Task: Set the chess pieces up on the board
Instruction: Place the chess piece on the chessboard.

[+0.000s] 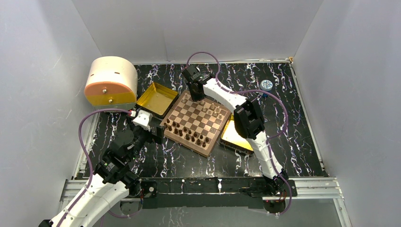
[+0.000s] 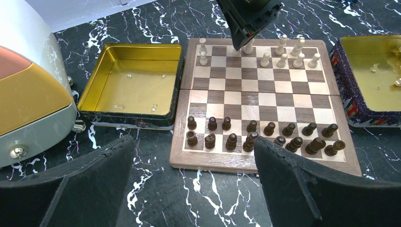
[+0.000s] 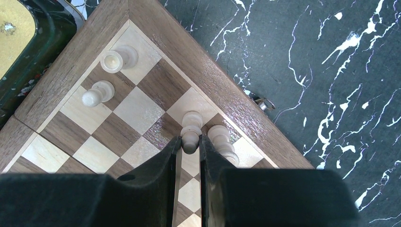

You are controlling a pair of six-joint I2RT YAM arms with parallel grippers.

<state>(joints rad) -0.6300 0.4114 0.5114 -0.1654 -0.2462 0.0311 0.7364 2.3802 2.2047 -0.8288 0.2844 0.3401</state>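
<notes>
Chess pieces (image 2: pixel 250 138): the dark set stands in two rows on the board (image 2: pixel 265 99), on the side nearest the left arm. The light ones only partly fill the far rows. Board lies on the table (image 2: pixel 189 201) between two gold trays (image 2: pixel 132 46), the right tray cut off. Right claw (image 3: pixel 190 142) is clamped on a light piece (image 3: pixel 191 127) in the far edge row, and its fingertips partly hide that square in the left wrist view. Left claw (image 2: pixel 193 143) is spread wide, just off the board.

Robotics lab test cell. Plain white panel walls (image 1: pixel 42 71) close in three sides of a black marble-print bench (image 1: pixel 189 161). Two white robot arms (image 1: pixel 94 194) are bolted to an aluminium rail (image 1: pixel 213 187) at its near edge, with purple cables (image 1: pixel 85 137) looping along them.
</notes>
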